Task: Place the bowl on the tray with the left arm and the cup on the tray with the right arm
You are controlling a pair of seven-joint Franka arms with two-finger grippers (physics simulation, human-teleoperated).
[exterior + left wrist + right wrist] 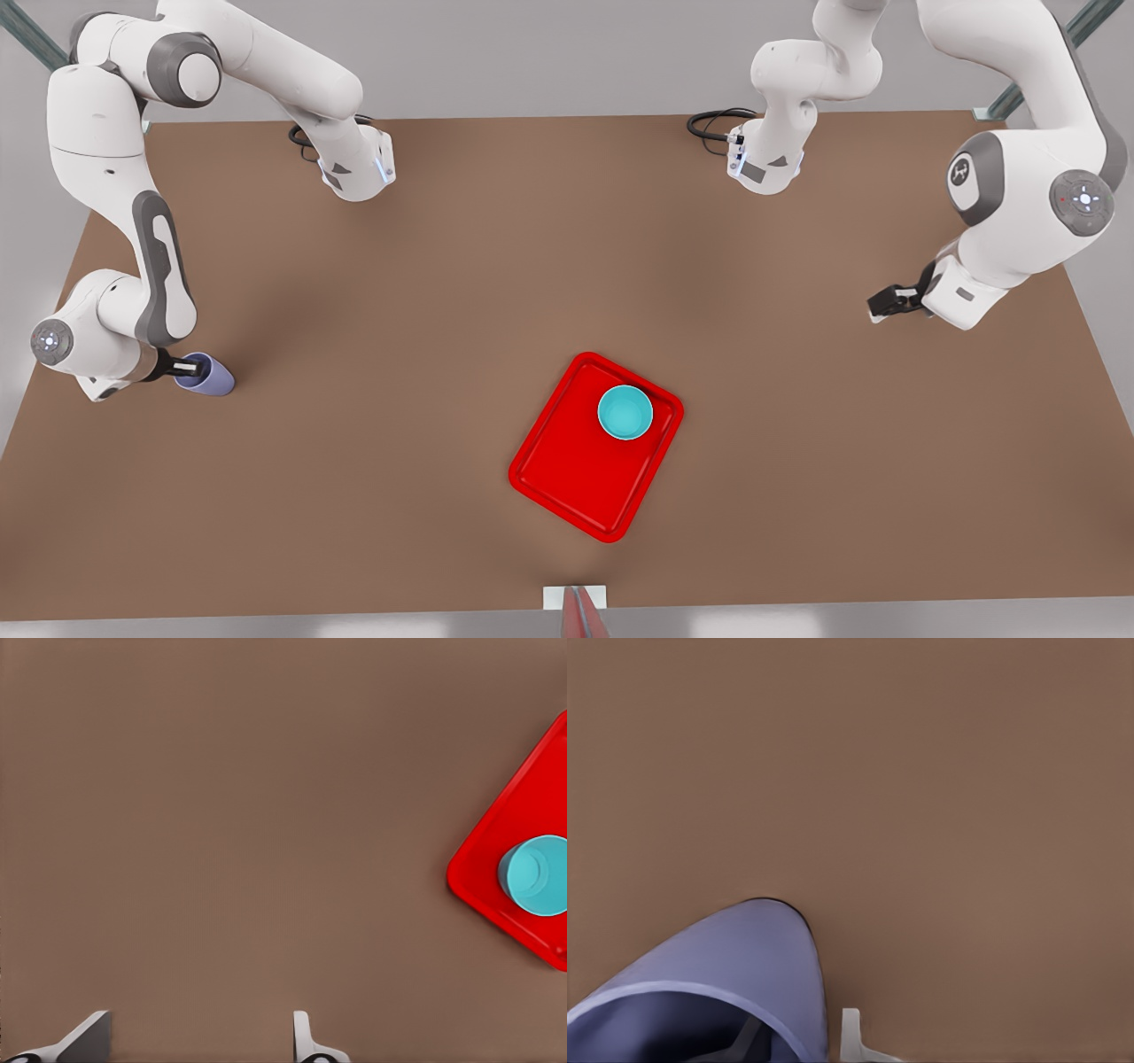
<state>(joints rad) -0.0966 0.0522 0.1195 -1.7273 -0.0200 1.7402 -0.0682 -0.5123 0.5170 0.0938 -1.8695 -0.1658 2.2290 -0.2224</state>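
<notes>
Though far off, tray unobstructed.

- In the right wrist view, the cup runs off the picture's edge; only part of its rim and wall shows.
- One of the right gripper fingers is cut off there at the edge; the other sits inside the cup, mostly hidden by the wall.
- In the left wrist view, the tray and the bowl are cut by the edge.
- The left gripper fingers show only their tips.
- In the front view, both arms' upper parts leave the picture.
</notes>
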